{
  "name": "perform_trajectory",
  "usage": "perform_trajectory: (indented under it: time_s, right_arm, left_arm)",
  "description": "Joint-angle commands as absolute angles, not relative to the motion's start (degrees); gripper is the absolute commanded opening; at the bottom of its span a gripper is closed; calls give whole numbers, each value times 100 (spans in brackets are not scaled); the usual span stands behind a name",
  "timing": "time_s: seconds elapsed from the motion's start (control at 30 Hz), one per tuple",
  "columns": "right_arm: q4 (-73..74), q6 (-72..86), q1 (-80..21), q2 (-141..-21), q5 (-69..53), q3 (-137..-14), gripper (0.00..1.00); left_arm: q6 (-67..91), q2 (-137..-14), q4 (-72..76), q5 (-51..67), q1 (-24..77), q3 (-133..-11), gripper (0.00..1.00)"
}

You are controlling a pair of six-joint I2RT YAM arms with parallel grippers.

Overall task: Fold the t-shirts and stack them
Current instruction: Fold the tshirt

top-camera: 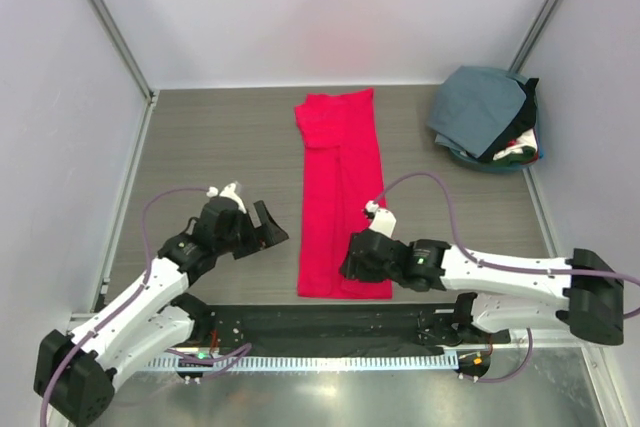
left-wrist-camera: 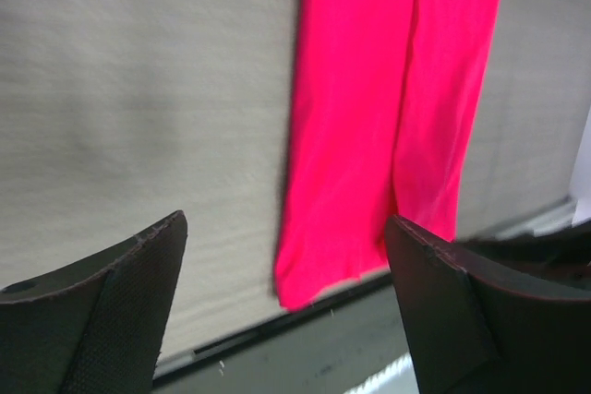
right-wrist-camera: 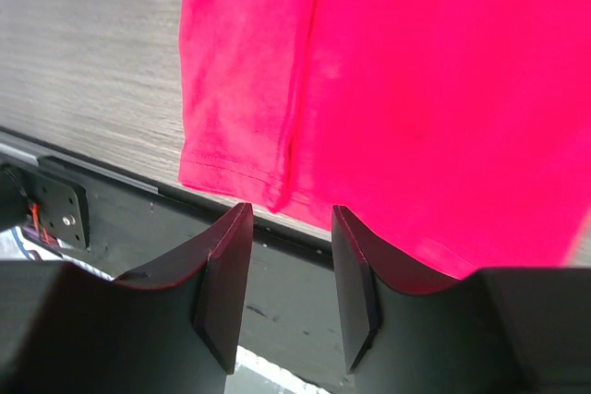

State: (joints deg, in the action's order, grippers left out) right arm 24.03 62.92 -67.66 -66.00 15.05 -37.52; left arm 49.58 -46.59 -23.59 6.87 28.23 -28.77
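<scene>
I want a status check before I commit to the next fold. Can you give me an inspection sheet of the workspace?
Surface: grey wood-grain table; dark strip along its near edge.
Job's things: red t-shirt lying flat mid-table, folded into a long strip; pile of other t-shirts in the far right corner, grey-blue one on top.
Clutter: nothing seen.
Grippers: left pincer open and empty, left of the red t-shirt; right pincer at its near right corner, jaws narrowly apart, nothing between them.
Cables: left arm's cable and right arm's cable each loop above their arm.
Surroundings: pale walls with metal corner posts.
</scene>
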Motion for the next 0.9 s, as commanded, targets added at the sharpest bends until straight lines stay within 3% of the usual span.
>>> perform_trajectory:
  time_s: [0.0,0.37,0.6,0.87]
  right_arm:
    - [3180,6530,-6785,-6101,2109,-3806,45]
    - [4298,7198,-6768,-4580,2066,-2725,46]
    - [4307,7260,-6759,-4473,1934,-2408,50]
    - [3982,7119,-6724,-4764,2092,-2338,44]
  left_arm:
    - [5325,-4614,-2602,546,3461,-2830,86]
    - [6319,-5282,-2497,-378,5580,-2663,81]
    - [6574,-5405,-2285,-360,5809,-2479,74]
    - [6715,-5695,-1776,-132,5836,-2294,66]
